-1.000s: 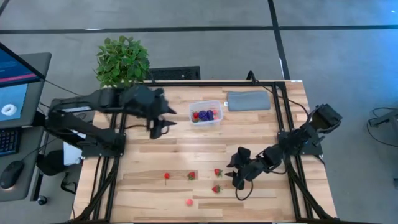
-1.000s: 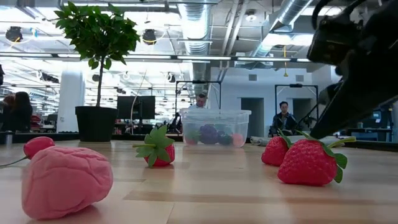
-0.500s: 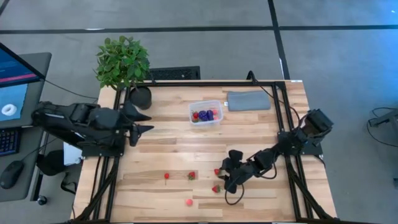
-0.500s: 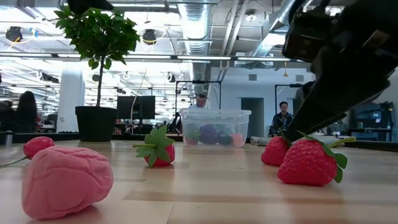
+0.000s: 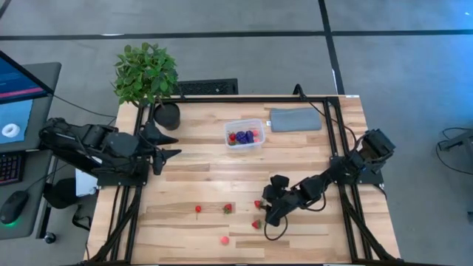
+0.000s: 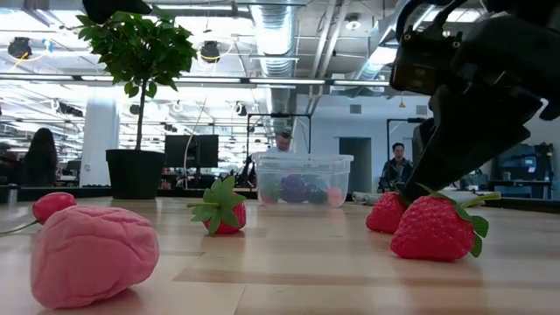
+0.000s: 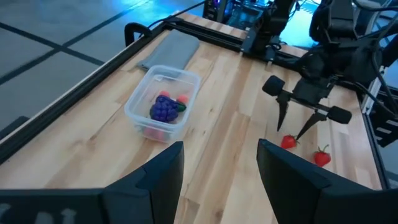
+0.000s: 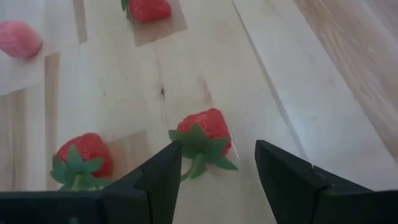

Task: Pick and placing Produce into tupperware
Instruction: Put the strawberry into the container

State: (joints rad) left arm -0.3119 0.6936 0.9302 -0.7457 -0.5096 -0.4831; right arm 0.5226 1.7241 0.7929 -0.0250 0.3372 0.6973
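The clear tupperware [image 5: 244,135] sits mid-table toward the far edge, holding purple and red pieces [image 7: 165,109]. Five produce pieces lie on the near part of the table: strawberries [image 5: 259,205], [image 5: 256,224], [image 5: 228,208], a small red piece [image 5: 198,209] and a pink piece [image 5: 224,239]. My right gripper [image 5: 270,210] hangs open just right of the two right-hand strawberries. In the right wrist view one strawberry [image 8: 205,127] lies ahead of the gap between the fingers [image 8: 217,177], untouched. My left gripper [image 5: 166,144] waits open at the table's left side.
A grey pad [image 5: 295,119] lies right of the tupperware by the far edge. A potted plant [image 5: 145,74] stands at the far left corner. A black frame rail [image 5: 336,140] runs along the table's right side. Bare wood lies between the tupperware and the strawberries.
My left arm has drawn back from beside the tupperware toward the table's left edge and now rests there. My right gripper has moved toward the left, closer to the two right-hand strawberries. No produce has moved.
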